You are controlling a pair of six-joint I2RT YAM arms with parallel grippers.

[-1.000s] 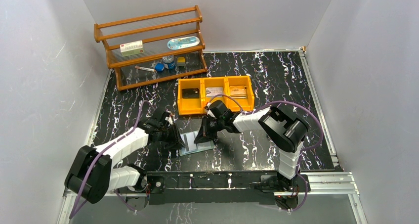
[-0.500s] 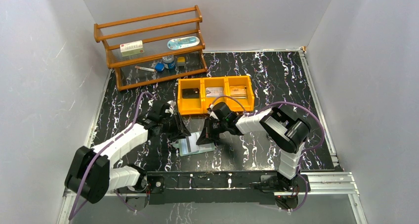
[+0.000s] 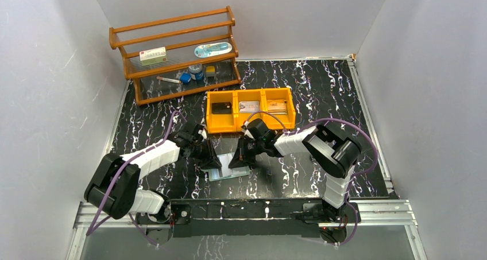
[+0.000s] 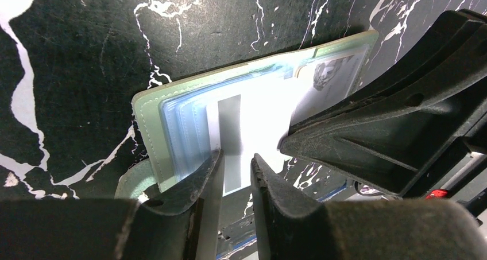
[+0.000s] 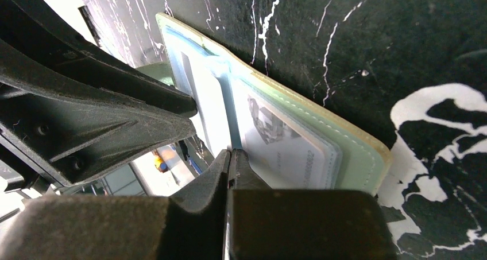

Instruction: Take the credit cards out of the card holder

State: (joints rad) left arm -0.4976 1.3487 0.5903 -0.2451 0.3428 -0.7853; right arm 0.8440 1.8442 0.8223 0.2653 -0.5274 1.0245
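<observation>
The pale-green card holder lies open, credit cards in bluish sleeves. Left claw slightly apart, right claw together. More lie in the orange bin.

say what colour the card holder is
The card holder is pale green, clearest in the left wrist view.

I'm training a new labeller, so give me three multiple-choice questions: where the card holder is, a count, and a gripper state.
1. The card holder lies: A on the wooden rack; B against the wall; C on the table between the left gripper and right gripper.
2. The orange bin has how many compartments? A two; B three; C four.
3. The right gripper is: A shut; B wide open; C out of view.
Answers: C, it lies flat between them; B, two dividers show; A, its jaws meet on a sleeve.
</observation>
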